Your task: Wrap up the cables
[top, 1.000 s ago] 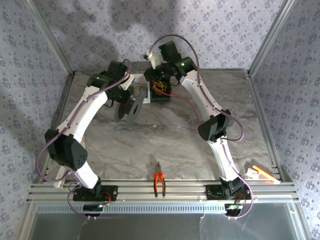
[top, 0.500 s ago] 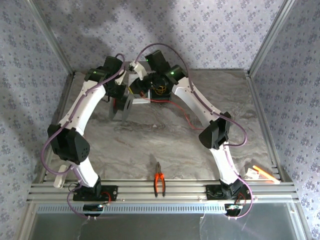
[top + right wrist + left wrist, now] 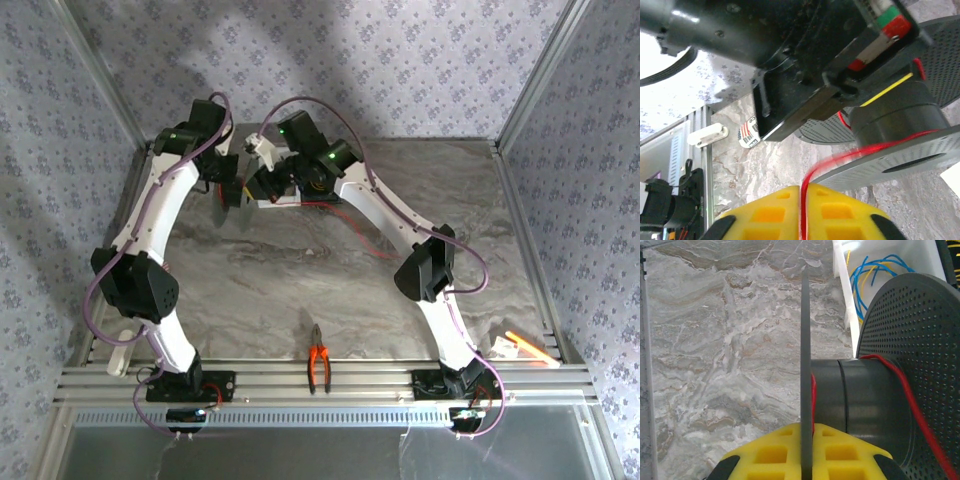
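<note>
Wrap barely begun, I reckon: couple of turns of red cable [image 3: 912,407] on spool [image 3: 865,400] core. Spool held up over back-left of desk [image 3: 300,270]; slack trails twd R arm, so plenty left. L jaws clamped on spool flange edge. R jaws pinched together on red cable, just beside spool.

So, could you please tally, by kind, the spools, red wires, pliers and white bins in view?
black spool: 1
red wire: 1
pliers: 1
white bin: 1
Total: 4
</note>
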`<act>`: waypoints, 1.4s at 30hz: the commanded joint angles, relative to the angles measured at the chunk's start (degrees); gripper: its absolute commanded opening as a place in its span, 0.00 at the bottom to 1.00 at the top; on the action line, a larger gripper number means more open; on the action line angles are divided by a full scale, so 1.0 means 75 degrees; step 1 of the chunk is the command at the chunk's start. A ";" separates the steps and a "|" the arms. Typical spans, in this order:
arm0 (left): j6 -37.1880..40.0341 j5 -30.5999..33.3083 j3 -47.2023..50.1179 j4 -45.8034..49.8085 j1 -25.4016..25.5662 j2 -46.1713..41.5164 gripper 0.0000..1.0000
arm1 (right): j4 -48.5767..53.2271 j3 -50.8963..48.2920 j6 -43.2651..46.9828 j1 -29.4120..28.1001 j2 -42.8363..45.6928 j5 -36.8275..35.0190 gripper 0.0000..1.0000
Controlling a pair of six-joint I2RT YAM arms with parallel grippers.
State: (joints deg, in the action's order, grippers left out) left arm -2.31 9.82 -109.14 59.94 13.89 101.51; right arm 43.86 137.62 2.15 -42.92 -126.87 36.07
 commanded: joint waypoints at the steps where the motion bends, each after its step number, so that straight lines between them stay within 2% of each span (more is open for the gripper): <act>1: -0.0348 0.0118 -0.0307 -0.0887 -0.0330 -0.0293 0.00 | -0.0082 -0.0142 0.0105 -0.0066 0.0191 0.1000 0.16; 10: -0.0642 -0.0813 -0.0306 -0.1151 -0.1158 -0.0822 0.00 | -0.0820 -0.1548 -0.0017 0.0230 0.0549 0.1463 0.26; 13: -0.0590 -0.0906 -0.0307 -0.1152 -0.1240 -0.0879 0.00 | -0.1076 -0.2042 -0.0095 0.0324 0.0712 0.1556 0.30; 16: -0.0511 -0.1065 -0.0307 -0.1058 -0.1237 -0.0875 0.00 | -0.1219 -0.2481 -0.0129 0.0484 0.1049 0.1563 0.40; 23: -0.0108 -0.1156 -0.0214 -0.0949 -0.1079 -0.1059 0.00 | -0.1219 -0.3261 0.0127 0.1559 0.2209 0.1224 0.76; 26: 0.0186 -0.1087 -0.0155 -0.0980 -0.0906 -0.1242 0.00 | -0.1108 -0.3314 0.0277 0.2221 0.2549 0.1005 0.82; 31: 0.0540 -0.0846 -0.0306 -0.1142 -0.0457 -0.1534 0.00 | -0.0802 -0.3268 0.0734 0.2902 0.2724 0.0084 0.86; 35: 0.0632 -0.0829 -0.0979 -0.0784 -0.0285 -0.1524 0.00 | -0.0779 -0.3314 0.1335 0.3300 0.2618 -0.0612 0.87; 42: 0.0686 -0.0770 -0.1291 -0.0579 -0.0109 -0.1581 0.00 | -0.0726 -0.3072 0.1934 0.4172 0.1587 0.0268 0.88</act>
State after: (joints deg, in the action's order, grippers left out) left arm 2.13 3.66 -116.31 56.80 12.47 91.98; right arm 36.23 113.54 13.37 -14.15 -110.63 35.66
